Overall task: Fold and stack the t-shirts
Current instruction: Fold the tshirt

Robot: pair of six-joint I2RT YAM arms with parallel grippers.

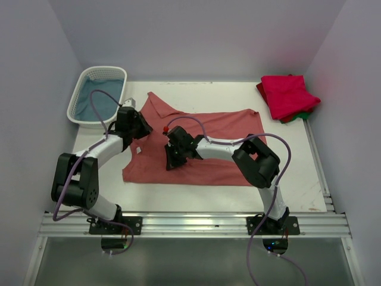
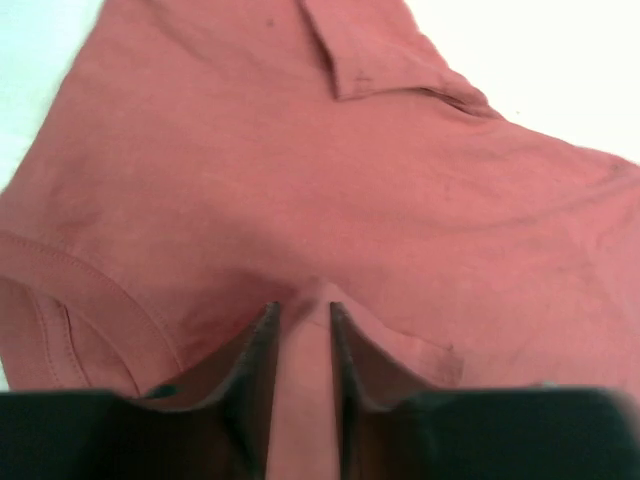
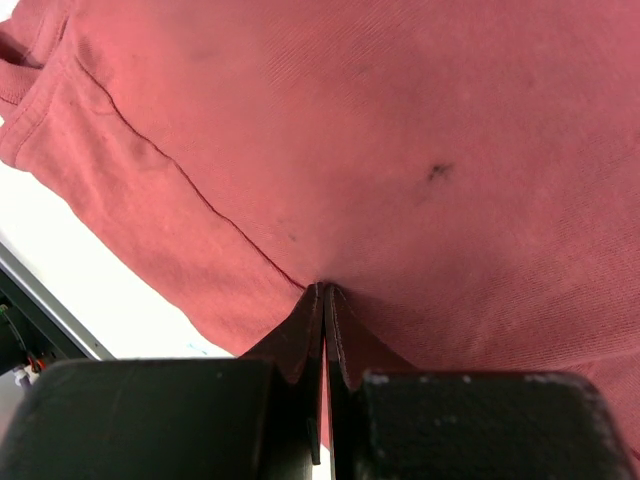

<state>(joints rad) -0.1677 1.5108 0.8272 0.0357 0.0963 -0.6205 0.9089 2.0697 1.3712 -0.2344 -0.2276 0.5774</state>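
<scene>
A large dusty salmon-red t-shirt (image 1: pixel 232 122) lies spread across the middle of the table. My left gripper (image 1: pixel 144 128) hovers over its left part, near the collar and sleeve. In the left wrist view the left gripper (image 2: pixel 302 308) is slightly open at a raised ridge of this shirt (image 2: pixel 330 170). My right gripper (image 1: pixel 171 159) sits lower on the same shirt, close to its front hem. In the right wrist view the right gripper (image 3: pixel 323 288) is shut, pinching the cloth (image 3: pixel 420 150) beside a seam. A folded crimson-pink t-shirt (image 1: pixel 287 94) lies on a green one (image 1: pixel 303 114) at the back right.
A white lattice basket (image 1: pixel 78 102) holding blue cloth stands at the back left, just behind the left arm. A metal rail (image 1: pixel 190 221) runs along the table's near edge. Walls close in on the left, back and right.
</scene>
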